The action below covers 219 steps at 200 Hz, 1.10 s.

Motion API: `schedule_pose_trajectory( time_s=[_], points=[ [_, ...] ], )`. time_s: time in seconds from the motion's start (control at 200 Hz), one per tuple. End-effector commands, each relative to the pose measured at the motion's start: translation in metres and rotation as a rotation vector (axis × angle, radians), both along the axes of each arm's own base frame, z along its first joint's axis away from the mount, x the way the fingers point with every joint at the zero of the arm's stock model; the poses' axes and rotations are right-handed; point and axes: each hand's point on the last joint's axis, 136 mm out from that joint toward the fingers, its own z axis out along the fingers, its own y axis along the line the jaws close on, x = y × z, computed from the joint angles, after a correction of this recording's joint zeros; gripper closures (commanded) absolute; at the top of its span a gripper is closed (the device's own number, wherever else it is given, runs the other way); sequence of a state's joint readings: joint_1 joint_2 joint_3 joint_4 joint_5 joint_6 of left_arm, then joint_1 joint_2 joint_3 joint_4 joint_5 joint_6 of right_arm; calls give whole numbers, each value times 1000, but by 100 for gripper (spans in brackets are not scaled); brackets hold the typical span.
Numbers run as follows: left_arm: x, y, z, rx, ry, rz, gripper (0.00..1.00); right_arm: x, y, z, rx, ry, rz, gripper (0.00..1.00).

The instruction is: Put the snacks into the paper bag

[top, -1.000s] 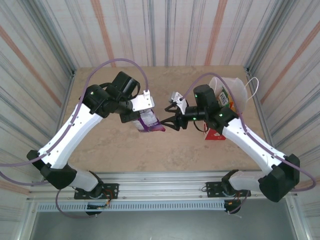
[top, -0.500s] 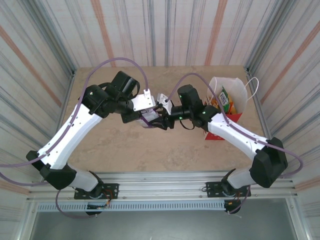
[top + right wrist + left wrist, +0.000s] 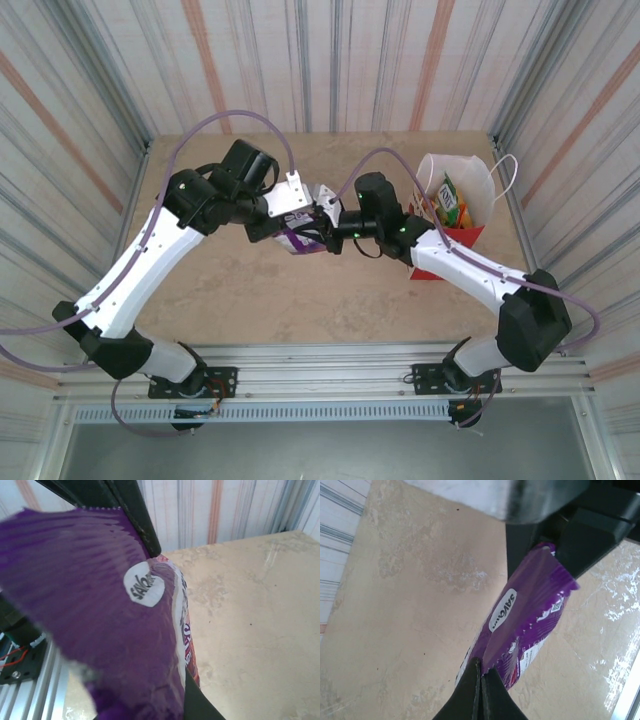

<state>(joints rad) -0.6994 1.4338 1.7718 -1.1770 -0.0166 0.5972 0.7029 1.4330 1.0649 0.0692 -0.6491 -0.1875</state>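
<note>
Beige marbled table (image 3: 250,290) enclosed by striped corrugated walls (image 3: 330,60).

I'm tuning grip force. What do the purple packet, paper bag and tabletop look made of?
The purple packet: thin plastic film, likely; glossy, crinkled, serrated end. The paper bag: stiff paper, probably; matt white, standing open. The table: mottled beige with sheen; laminate or stone, unclear.

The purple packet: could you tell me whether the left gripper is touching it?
Touching. The left wrist view shows the left gripper pinched shut on the purple packet's edge.
</note>
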Motion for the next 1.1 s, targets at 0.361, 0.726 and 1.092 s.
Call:
schedule_pose_trajectory(
  time_s=[0.361, 0.726, 1.092],
  points=[
    [32, 27, 2, -303, 11, 441, 13, 41, -90, 96, 159, -86, -455, 89],
    [33, -6, -52, -485, 228, 530, 11, 79, -256, 223, 441, -218, -1083, 88],
    [37, -17, -62, -500, 276, 526, 11, 85, -332, 167, 434, -78, -1364, 87]
  ],
)
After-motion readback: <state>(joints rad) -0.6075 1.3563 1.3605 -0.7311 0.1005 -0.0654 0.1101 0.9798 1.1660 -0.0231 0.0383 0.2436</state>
